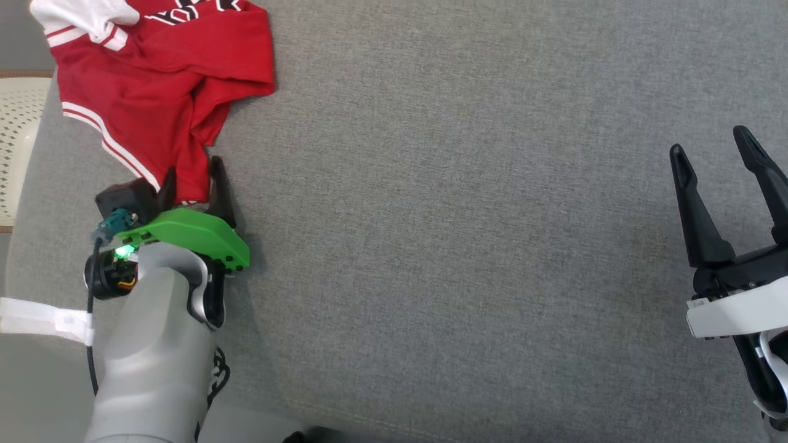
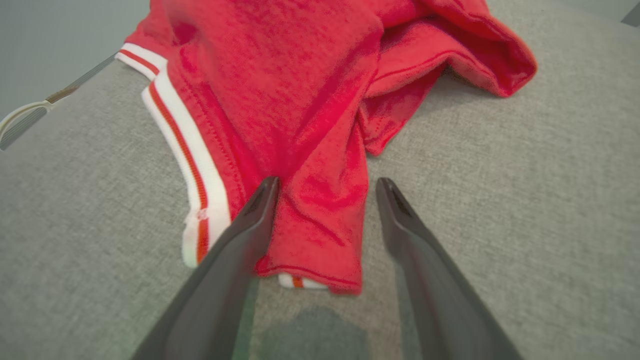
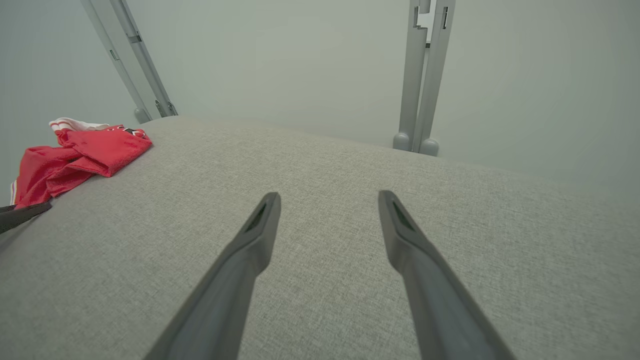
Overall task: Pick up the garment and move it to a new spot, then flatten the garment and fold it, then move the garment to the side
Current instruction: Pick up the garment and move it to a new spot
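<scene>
A crumpled red garment (image 1: 163,80) with white striped trim lies at the far left of the grey table. My left gripper (image 1: 192,178) is open, its two fingers straddling the garment's near corner. In the left wrist view the red cloth (image 2: 310,125) runs down between the dark fingers (image 2: 405,220), and its hem ends near the gripper (image 2: 325,187). My right gripper (image 1: 711,144) stands open at the right edge, far from the cloth, with nothing between its fingers. The right wrist view shows that gripper (image 3: 327,197) over bare table and the garment (image 3: 75,155) far to the left.
The grey fabric-covered table (image 1: 462,215) stretches wide between the two arms. A pale perforated item (image 1: 18,141) sits beyond the table's left edge. Two grey metal posts (image 3: 422,75) stand behind the table's far side.
</scene>
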{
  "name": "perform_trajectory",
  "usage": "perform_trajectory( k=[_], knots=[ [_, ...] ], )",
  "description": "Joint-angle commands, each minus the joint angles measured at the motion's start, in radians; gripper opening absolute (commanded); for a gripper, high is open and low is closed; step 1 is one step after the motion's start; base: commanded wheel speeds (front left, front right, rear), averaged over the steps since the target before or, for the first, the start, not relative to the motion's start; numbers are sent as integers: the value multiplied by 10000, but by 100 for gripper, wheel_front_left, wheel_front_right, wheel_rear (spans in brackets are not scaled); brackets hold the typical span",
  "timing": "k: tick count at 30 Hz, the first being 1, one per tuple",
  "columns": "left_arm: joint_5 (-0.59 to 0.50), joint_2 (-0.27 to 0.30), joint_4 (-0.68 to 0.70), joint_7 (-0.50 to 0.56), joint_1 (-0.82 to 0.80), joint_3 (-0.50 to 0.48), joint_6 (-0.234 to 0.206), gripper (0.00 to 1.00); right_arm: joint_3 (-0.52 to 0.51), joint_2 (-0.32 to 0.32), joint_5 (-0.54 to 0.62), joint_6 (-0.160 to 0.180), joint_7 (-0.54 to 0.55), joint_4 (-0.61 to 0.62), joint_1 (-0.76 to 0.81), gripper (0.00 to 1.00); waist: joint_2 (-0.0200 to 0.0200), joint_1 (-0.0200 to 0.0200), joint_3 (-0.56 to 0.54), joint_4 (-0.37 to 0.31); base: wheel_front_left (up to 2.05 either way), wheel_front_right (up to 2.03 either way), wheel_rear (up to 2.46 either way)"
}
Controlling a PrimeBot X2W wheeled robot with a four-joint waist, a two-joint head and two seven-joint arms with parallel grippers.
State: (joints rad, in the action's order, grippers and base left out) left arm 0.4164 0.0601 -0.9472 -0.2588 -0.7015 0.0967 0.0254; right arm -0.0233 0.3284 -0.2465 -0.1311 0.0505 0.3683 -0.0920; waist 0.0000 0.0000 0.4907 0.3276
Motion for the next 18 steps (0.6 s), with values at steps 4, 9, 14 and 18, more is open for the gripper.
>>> perform_trajectory(
  k=[4,9,14,18],
  knots=[
    [505,72,-1486,232,-449,-320,312,29,-16,43,-77,5,-153,-220,-249,100,0,0,341,-516,0,0,0],
    [481,477,-1584,25,-415,-590,379,0,10,-53,-42,5,-451,-512,-374,100,0,0,-118,-643,0,0,0],
    [-21,956,366,-51,214,-1072,-14,0,113,-209,-37,5,-761,-845,-444,100,0,0,-824,-813,0,0,0],
    [-535,900,2122,-54,1184,-1358,-254,0,246,-371,-89,5,-979,-1161,-363,100,0,0,-1509,-1040,0,0,0]
  ],
)
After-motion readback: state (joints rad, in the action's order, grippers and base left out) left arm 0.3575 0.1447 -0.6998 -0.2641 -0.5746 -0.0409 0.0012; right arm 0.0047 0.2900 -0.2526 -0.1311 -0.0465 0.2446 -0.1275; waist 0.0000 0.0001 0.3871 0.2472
